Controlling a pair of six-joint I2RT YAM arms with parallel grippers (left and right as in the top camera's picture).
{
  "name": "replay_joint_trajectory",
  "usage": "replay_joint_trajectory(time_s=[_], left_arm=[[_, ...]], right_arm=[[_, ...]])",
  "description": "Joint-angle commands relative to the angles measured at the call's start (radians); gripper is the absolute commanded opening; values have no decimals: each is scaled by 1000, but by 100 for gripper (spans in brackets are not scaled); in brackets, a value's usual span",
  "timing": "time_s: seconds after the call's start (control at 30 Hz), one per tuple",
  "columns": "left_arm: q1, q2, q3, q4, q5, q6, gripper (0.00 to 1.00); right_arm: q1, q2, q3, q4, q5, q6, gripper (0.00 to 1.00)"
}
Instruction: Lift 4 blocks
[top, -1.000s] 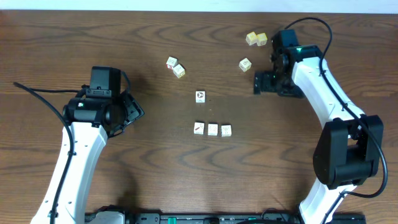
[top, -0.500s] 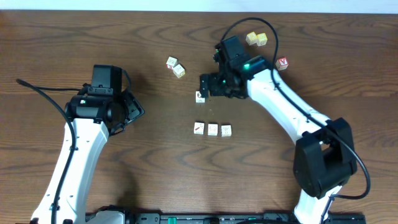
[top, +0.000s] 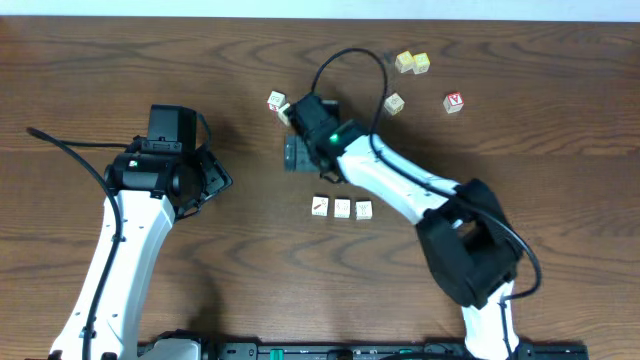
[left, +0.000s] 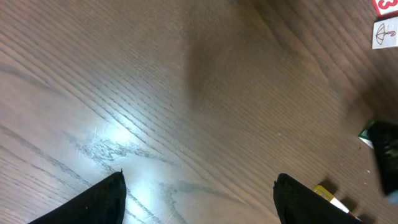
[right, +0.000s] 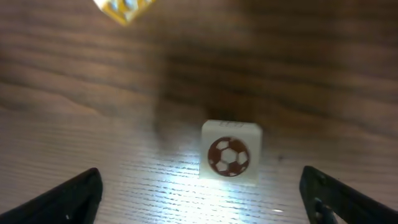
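My right arm reaches over to the middle of the table (top: 100, 60). Right pincer (right: 200, 190) is wide open with nothing in it, straddling the ball block (right: 230, 152) without touching. It's a cube, so no long axis. It sits square, printed face toward my wrist cam, with bare wood on both sides. The other three blocks (top: 342, 208) sit in a row nearby. A yellow cube (right: 124, 9) is well off. Left pincer (left: 199, 202) is open too.

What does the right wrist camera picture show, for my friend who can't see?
A white block with a brown soccer-ball picture sits on the wooden table, ahead of the right pincer, whose two dark fingertips stand wide open. A blurry yellow block peeks in at the top.
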Motion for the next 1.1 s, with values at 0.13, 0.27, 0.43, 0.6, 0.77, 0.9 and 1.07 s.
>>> replay_joint_trajectory(time_s=[0.13, 0.27, 0.43, 0.6, 0.77, 0.9, 1.07], left_arm=[[5, 6, -5, -6, -13, 9, 76], [5, 6, -5, -7, -12, 9, 76], [5, 6, -5, -7, -12, 9, 76], [5, 6, -5, -7, -12, 9, 76], [5, 6, -5, -7, -13, 9, 76], [5, 6, -5, -7, -13, 9, 76], [5, 6, -5, -7, -13, 9, 76]], right_arm=[[6, 17, 18, 29, 134, 51, 64], [6, 40, 17, 50, 193, 59, 59], [5, 87, 17, 76, 188, 77, 59], [6, 90, 17, 82, 189, 77, 49], [-1, 90, 17, 77, 188, 76, 24], [-9, 87, 23, 43, 189, 46, 21], [-50, -4, 50, -165, 188, 46, 18]])
